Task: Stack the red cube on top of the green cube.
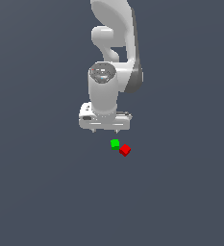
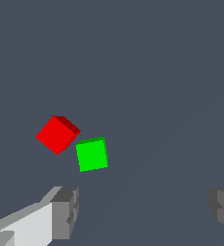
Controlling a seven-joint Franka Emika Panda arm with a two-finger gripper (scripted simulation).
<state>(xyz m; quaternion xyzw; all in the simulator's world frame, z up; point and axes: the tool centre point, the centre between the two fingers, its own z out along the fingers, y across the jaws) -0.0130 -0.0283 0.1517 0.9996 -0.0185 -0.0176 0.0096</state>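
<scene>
Tool [image 1: 106, 130] is hanging wide open, holding nothing; red cube [image 2: 57, 134] is looking light and hard, so pinching its flat sides should work.

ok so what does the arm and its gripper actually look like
The arm is glossy white with rounded, bulbous links and a dark grey panel along one side. Its gripper has a flat white body and short grey blocky fingers. No cables or markings show.
</scene>
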